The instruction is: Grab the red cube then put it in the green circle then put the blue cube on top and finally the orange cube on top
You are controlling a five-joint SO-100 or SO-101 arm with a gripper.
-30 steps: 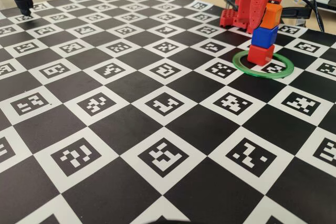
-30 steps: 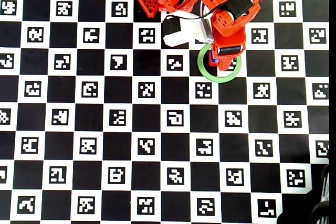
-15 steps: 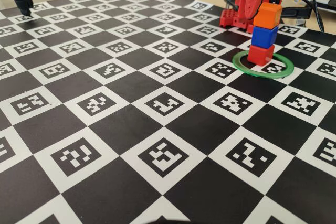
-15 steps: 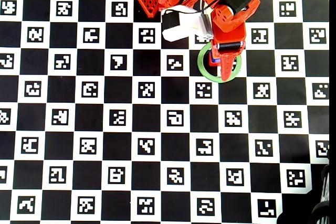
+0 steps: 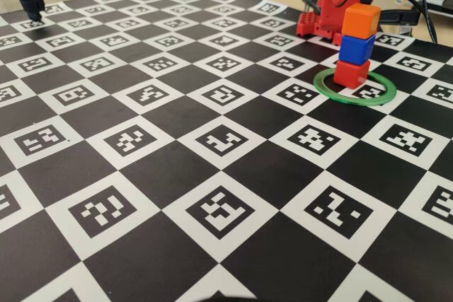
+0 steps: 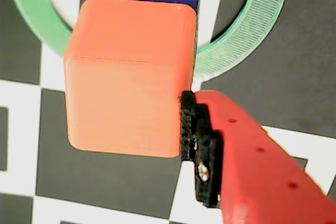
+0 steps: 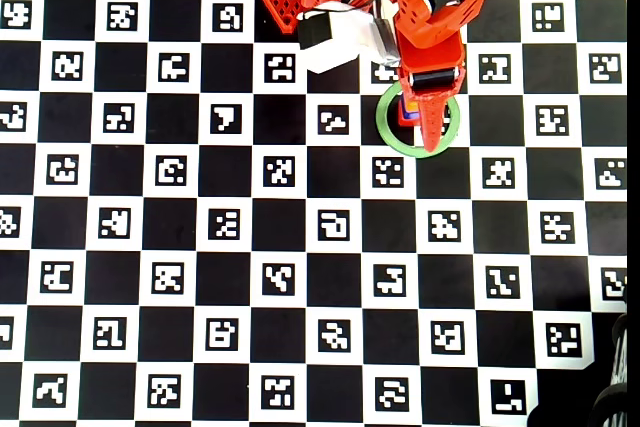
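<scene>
- Nearest my wrist camera, one padded finger (image 6: 197, 148) of the gripper (image 7: 425, 119) sits right at the side face of the orange cube (image 6: 128, 74). I cannot tell whether it is touching or a hair apart.
- The other finger is out of that view and the arm hides it in the overhead view, so I cannot tell whether the jaws are spread or pinching. The fixed view shows the orange cube (image 5: 359, 20) with nothing visibly clasping it, and I judge it released.
- The orange cube rests squarely on the blue cube (image 5: 356, 49), which sits on the red cube (image 5: 351, 73); the faces line up well, which is why I think the column stands unaided.
- The red cube stands inside the green circle (image 5: 322, 83), toward the ring's far-left part in the fixed view, not centred.
- From overhead the gripper hangs just to the right of the stack, its tip reaching across the green circle (image 7: 388, 135); I judge the stacking done, with only a clean retreat left.
- Farthest back, the arm's red base (image 5: 311, 25) stands on the checkered board (image 5: 177, 175) just behind the ring.
</scene>
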